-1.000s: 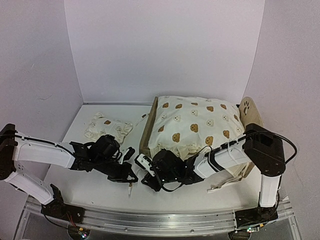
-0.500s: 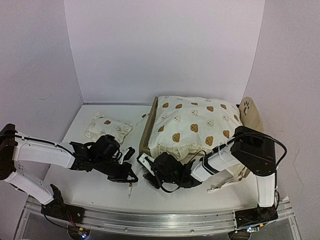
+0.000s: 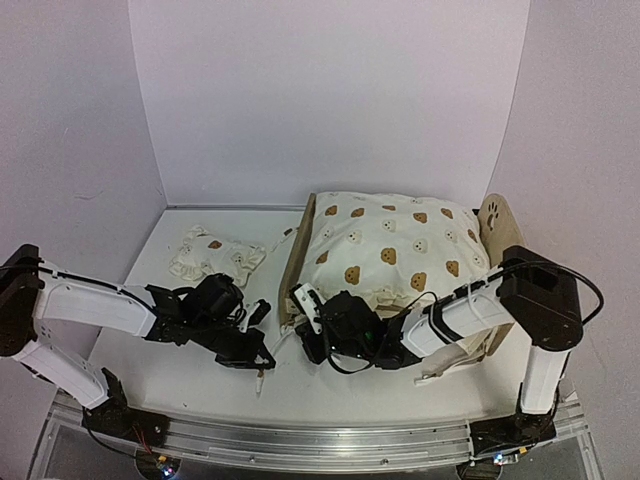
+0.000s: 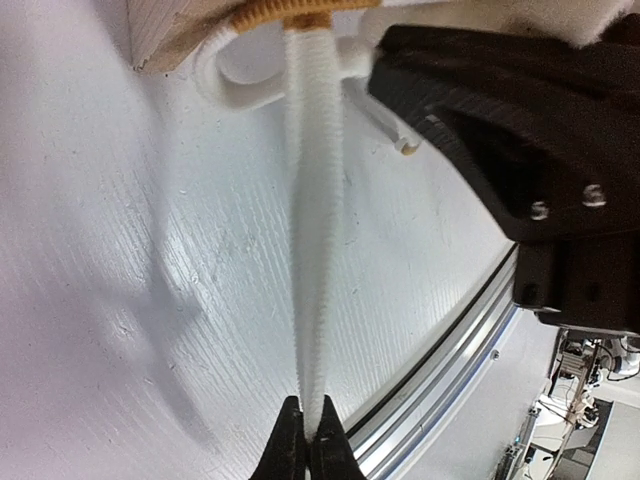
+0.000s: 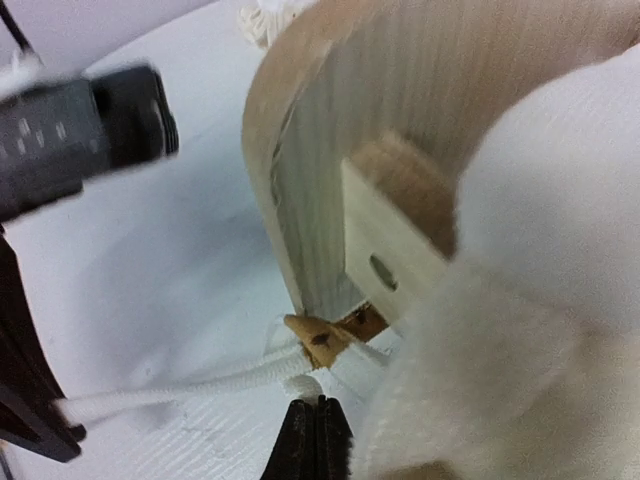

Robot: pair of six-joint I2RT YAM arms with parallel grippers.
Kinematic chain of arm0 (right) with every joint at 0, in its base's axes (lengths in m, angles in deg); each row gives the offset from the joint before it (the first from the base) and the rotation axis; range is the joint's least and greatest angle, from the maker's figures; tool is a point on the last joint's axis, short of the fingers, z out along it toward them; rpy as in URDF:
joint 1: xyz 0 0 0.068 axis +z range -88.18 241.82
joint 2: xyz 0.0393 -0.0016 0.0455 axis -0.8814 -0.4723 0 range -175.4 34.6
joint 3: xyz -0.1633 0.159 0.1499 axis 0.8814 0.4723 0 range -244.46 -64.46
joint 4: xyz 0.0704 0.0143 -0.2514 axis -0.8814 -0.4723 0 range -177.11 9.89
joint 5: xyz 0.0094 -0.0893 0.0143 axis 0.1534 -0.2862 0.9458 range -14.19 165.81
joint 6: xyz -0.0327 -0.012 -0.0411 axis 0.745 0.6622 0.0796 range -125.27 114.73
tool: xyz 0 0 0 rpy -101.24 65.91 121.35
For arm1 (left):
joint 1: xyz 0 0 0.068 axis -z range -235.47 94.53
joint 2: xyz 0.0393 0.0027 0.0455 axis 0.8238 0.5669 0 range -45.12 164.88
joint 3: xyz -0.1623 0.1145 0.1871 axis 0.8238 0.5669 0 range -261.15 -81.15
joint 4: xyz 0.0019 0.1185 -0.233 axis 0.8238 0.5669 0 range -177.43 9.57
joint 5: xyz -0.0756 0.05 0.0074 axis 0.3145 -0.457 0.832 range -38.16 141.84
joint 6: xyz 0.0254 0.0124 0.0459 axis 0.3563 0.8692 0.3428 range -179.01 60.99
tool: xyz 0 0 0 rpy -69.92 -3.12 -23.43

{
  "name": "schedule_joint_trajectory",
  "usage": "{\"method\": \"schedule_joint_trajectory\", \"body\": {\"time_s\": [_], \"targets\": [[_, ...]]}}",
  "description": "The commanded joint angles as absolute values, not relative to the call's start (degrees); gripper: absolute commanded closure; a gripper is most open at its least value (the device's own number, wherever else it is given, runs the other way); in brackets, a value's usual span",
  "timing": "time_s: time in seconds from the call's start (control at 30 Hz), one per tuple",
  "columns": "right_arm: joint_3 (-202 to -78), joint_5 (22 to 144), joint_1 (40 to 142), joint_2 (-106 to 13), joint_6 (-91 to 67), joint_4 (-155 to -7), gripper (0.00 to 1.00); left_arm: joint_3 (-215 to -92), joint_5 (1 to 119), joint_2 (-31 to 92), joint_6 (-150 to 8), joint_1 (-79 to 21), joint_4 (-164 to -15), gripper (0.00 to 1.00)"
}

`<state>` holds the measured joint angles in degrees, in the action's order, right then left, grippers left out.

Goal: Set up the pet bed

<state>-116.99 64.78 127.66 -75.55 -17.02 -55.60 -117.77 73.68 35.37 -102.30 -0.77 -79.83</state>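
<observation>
The pet bed point(image 3: 296, 265) stands at the right, its light-wood footboard point(image 5: 330, 170) at its left end and its paw-print headboard point(image 3: 497, 225) at the far right. A bear-print cushion point(image 3: 390, 245) covers it. A white tie cord point(image 4: 310, 250) runs taut from the footboard's near corner point(image 4: 175, 35) to my left gripper point(image 4: 308, 445), which is shut on it low over the table point(image 3: 261, 360). My right gripper point(image 5: 320, 425) is shut at that same corner point(image 3: 298, 318), its tips pinching a small loop of the tie point(image 5: 305, 385) beside a tan cord end point(image 5: 318, 338).
A small bear-print pillow point(image 3: 213, 255) lies on the white table at the left. Another tie trails by the bed's front right point(image 3: 445, 372). Both arms lie close together in front of the bed. The table's metal rail point(image 3: 320, 440) runs along the near edge.
My right gripper has moved up and back to the footboard's near corner and closed its jaws there. The left gripper has kept its hold on the cord and barely moved.
</observation>
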Motion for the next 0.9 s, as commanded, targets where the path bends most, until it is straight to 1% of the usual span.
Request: {"method": "schedule_joint_trajectory", "body": {"time_s": [0.0, 0.13, 0.27, 0.3, 0.33, 0.4, 0.43, 0.47, 0.5, 0.53, 0.57, 0.63, 0.67, 0.7, 0.73, 0.8, 0.83, 0.87], "targets": [[-118.5, 60.2, 127.3, -71.8, -24.0, -55.1, 1.0, -117.3, 74.8, 35.8, -101.2, -0.8, -80.5, 1.0], [-118.7, 57.9, 127.2, -71.6, -25.5, -56.5, 1.0, -116.6, 74.8, 35.1, -101.6, -0.8, -80.5, 1.0], [-118.8, 58.1, 126.9, -71.9, -24.8, -56.5, 1.0, -117.1, 75.3, 35.9, -101.4, -0.6, -80.5, 1.0], [-118.5, 58.1, 127.0, -71.7, -24.7, -56.1, 1.0, -117.3, 75.0, 35.8, -101.3, -0.3, -80.5, 0.98], [-118.0, 58.3, 126.9, -71.4, -24.5, -55.3, 1.0, -117.5, 74.3, 35.3, -101.0, -0.1, -80.4, 0.94], [-115.6, 59.3, 127.0, -70.5, -23.7, -52.2, 1.0, -118.3, 70.4, 33.0, -99.7, 1.0, -80.0, 0.8], [-114.8, 60.2, 126.8, -70.1, -23.4, -50.1, 1.0, -118.4, 67.4, 31.2, -98.3, 1.7, -79.9, 0.7], [-114.0, 61.2, 126.7, -69.8, -23.0, -49.0, 1.0, -118.3, 63.9, 28.9, -97.2, 2.5, -80.0, 0.56], [-113.2, 62.2, 126.5, -69.6, -22.7, -47.7, 1.0, -118.0, 60.6, 26.0, -95.8, 3.3, -80.5, 0.46], [-112.5, 63.3, 126.3, -69.4, -22.2, -46.3, 1.0, -117.5, 58.1, 24.1, -94.1, 3.6, -81.7, 0.41], [-112.0, 64.0, 126.1, -69.2, -21.9, -45.5, 1.0, -116.8, 56.3, 22.5, -92.5, 3.6, -84.0, 0.38], [-110.9, 65.6, 125.4, -68.8, -21.8, -44.4, 1.0, -115.0, 52.7, 20.6, -89.3, 3.6, -90.2, 0.37], [-110.0, 66.9, 125.0, -68.4, -21.6, -43.2, 1.0, -114.0, 50.9, 20.4, -87.1, 3.6, -94.0, 0.39], [-109.2, 67.8, 124.8, -68.0, -21.7, -42.3, 1.0, -113.3, 49.3, 20.8, -84.6, 3.6, -97.2, 0.44], [-108.4, 68.7, 124.7, -67.6, -21.6, -41.3, 1.0, -112.8, 48.5, 21.6, -81.4, 3.8, -100.3, 0.55], [-107.2, 69.9, 124.6, -66.9, -21.0, -39.9, 1.0, -111.7, 44.9, 23.6, -74.4, 5.3, -106.8, 0.68], [-106.8, 70.1, 124.6, -66.9, -21.0, -39.3, 1.0, -110.5, 43.2, 24.4, -70.3, 6.3, -110.8, 0.71], [-106.3, 70.6, 124.5, -67.0, -21.0, -38.4, 1.0, -109.2, 41.6, 25.1, -65.8, 7.0, -114.3, 0.71]]}}
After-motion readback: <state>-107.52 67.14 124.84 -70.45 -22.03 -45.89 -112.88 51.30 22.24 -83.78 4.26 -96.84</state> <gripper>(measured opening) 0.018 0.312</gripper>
